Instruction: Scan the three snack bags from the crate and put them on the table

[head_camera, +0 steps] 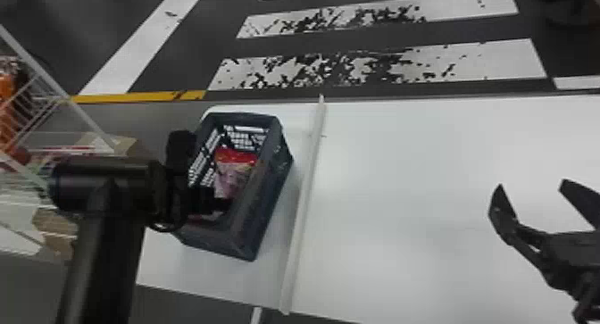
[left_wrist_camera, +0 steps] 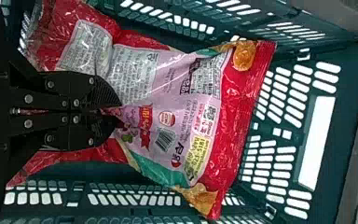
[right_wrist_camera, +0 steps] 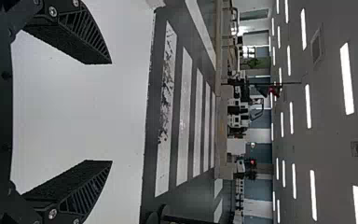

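At the far left of the head view stands a white wire rack point(head_camera: 89, 118) with orange goods point(head_camera: 6, 104) on it, and a cardboard box point(head_camera: 117, 142) shows behind its bars. Next comes the black left arm point(head_camera: 98, 274), which rises from the bottom edge and bends over the side of the dark crate point(head_camera: 250, 231). Its left claw point(head_camera: 218, 204) is down inside the crate. In the left wrist view, the left claw point(left_wrist_camera: 119, 116) is narrow, pinching the snack bag point(head_camera: 234, 173), whose wrap creases at the fingertips. The bag is red at its ends, with a pink-and-white printed middle. More red wrap lies behind the fingers; I cannot tell whether it belongs to the same bag.

The crate sits on the left part of the white desk point(head_camera: 402, 189). Just to its right, a pale strip point(head_camera: 306, 189) runs across the desktop. Farther right, at the view's edge, the right claw point(head_camera: 532, 184) is over the desk, wide and empty. Beyond the desk, the dark floor point(head_camera: 379, 41) carries worn white stripes and a yellow line.
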You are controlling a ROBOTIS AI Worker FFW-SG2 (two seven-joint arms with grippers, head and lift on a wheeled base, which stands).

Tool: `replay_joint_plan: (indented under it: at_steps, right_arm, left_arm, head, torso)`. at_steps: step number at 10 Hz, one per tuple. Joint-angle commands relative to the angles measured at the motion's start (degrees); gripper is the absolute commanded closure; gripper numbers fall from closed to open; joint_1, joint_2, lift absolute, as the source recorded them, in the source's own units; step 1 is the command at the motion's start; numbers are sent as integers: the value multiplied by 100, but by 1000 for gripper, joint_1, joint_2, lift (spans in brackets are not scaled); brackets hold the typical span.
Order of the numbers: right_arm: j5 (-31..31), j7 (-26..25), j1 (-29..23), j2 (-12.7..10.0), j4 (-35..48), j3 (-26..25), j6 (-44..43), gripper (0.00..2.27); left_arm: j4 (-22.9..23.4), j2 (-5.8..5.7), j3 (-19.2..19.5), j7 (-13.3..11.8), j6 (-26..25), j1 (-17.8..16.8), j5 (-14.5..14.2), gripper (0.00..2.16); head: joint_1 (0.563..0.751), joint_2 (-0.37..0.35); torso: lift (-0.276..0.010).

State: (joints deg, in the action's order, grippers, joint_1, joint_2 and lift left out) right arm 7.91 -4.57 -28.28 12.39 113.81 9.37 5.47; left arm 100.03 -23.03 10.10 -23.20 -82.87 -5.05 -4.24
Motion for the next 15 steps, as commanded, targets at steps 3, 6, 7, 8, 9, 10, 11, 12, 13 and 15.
replay_joint_plan:
  at_steps: [3, 6, 7, 8, 9, 10, 11, 12, 13, 15]
  right_arm:
    - [-9, 0, -125, 9, 45, -58, -164, 127]
    - [-9, 0, -213, 44, 36, -67, -323, 127]
    - [-9, 0, -239, 53, 36, -75, -393, 127]
    - [-9, 0, -257, 61, 45, -84, -410, 127]
    - [-9, 0, -275, 61, 63, -93, -428, 127]
    - [-9, 0, -292, 61, 98, -93, -428, 127]
    - [-18, 9, -310, 61, 124, -93, -428, 127]
    - [-18, 9, -327, 61, 133, -84, -428, 127]
    - [-26, 9, -345, 61, 133, -84, -428, 127]
    - [-26, 9, -415, 70, 177, -102, -463, 127]
  left_arm:
    - [588, 124, 71, 404, 117, 373, -42, 1919]
    - [1133, 256, 106, 738, 503, 655, -86, 1919]
    - [1308, 291, 115, 870, 574, 734, -94, 1919]
    - [1475, 291, 97, 1002, 644, 848, -86, 1919]
    - [1625, 317, 115, 1046, 679, 927, -86, 1919]
    - [1774, 326, 123, 1160, 679, 1024, -86, 1919]
    - [1941, 326, 176, 1230, 714, 1147, -94, 1919]
    - [2082, 326, 185, 1380, 960, 1261, -94, 1919]
    - [2196, 317, 194, 1582, 925, 1305, -94, 1919]
    - [2319, 317, 220, 1793, 960, 1367, -86, 1919]
  head:
    - [695, 299]
    - [695, 287]
    - [695, 285]
    - [695, 280]
    - [695, 276]
    - [695, 273]
    - [695, 273]
    - [695, 273]
    - [695, 278]
    - [695, 293]
  torso:
    - [-94]
    - [-94]
    - [-94]
    - [-94]
    - [-94]
    - [-94]
    - [-94]
    - [-94]
    - [-94]
    - [-94]
